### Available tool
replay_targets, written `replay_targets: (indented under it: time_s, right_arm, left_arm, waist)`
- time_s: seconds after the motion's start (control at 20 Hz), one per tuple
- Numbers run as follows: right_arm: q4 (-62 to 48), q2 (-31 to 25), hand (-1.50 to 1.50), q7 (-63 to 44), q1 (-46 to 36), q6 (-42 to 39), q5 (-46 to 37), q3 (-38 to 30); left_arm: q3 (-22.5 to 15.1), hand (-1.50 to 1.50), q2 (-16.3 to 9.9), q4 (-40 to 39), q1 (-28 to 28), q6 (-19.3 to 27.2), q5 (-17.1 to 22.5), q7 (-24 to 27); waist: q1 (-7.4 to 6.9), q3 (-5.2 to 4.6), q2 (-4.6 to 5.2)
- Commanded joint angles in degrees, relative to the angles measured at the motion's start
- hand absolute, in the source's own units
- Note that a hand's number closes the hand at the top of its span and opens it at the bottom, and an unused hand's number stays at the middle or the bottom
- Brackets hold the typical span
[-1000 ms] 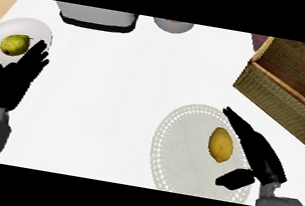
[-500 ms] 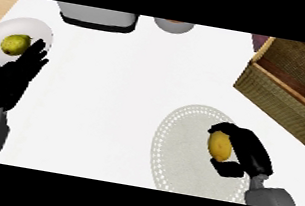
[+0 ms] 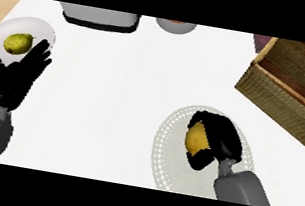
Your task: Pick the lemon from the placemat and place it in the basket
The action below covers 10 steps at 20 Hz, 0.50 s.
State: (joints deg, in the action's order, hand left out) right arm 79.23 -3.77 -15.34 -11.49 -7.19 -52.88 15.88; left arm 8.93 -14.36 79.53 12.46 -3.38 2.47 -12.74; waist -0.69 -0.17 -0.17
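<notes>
The yellow lemon (image 3: 196, 137) is held above the round pale placemat (image 3: 167, 163) at the lower right. My right hand (image 3: 218, 139) is curled round the lemon from its right side, thumb below it, so only the fruit's left half shows. The wicker basket (image 3: 292, 93) stands at the upper right, apart from the hand. My left hand (image 3: 15, 74) rests open at the left, fingers up, its fingertips over the edge of a white plate.
A white plate (image 3: 2, 32) at the far left carries a yellow-green fruit (image 3: 17, 42). A grey appliance (image 3: 99, 16) and a round bowl (image 3: 176, 26) sit along the far edge of the white counter.
My right hand went from open beside the lemon to curled round it, holding it above the placemat. The left hand has stayed where it was.
</notes>
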Motion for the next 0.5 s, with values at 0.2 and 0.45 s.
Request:
replay_targets:
  time_s: [0.2, 0.45]
  right_arm:
    - [-0.59, 3.70, 1.50, -37.84, -15.54, 8.64, 7.01, 17.96]
    - [-2.96, 3.75, 1.50, -48.32, -23.54, 23.68, 16.17, 28.64]
  left_arm:
    - [-0.53, 0.00, -0.28, -1.74, 2.06, -1.20, 0.11, -0.77]
    - [-0.21, 0.00, -0.33, -1.21, 2.93, -1.14, 0.29, -0.50]
  waist:
    - [-1.92, 0.11, 0.41]
    - [-2.31, 0.16, 0.50]
